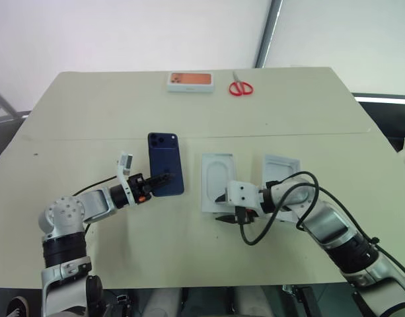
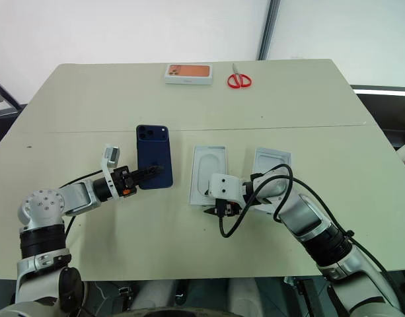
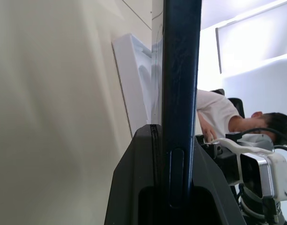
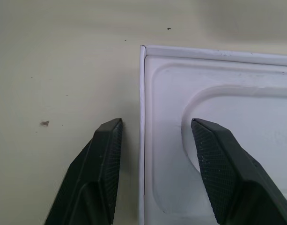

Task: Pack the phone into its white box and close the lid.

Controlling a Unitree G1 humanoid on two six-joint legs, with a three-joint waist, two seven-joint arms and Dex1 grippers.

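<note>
Surface: a pale beige rectangular table (image 1: 189, 112) against a white wall, with a seam across its middle.
Far edge: a white box with an orange picture (image 1: 190, 81) and red-handled scissors (image 1: 240, 87), both well apart from the work.
Phone: the dark navy-blue slim glossy phone (image 1: 165, 163) is clenched by its left long edge in the left gripper (image 1: 160, 179), raised off the table left of centre, camera cluster toward the far edge.
Box: the shallow white rectangular carton with its white insert tray and oval recess (image 1: 218, 181) lies at the table's centre.
Lid: the shallow white cover (image 1: 281, 173), pale inside facing up, lies just right of the box, partly behind the right arm.
Right gripper (image 4: 155, 136): its fingers straddle the box's near-left wall, one outside on the table and one inside over the tray (a gap shows at both pads, so nothing is gripped yet).
Step, as I judge it: steadying the box to receive the phone.
Doing it well: pinch only the wall, keep the carton flat, then bring the phone level and square over the recess.
</note>
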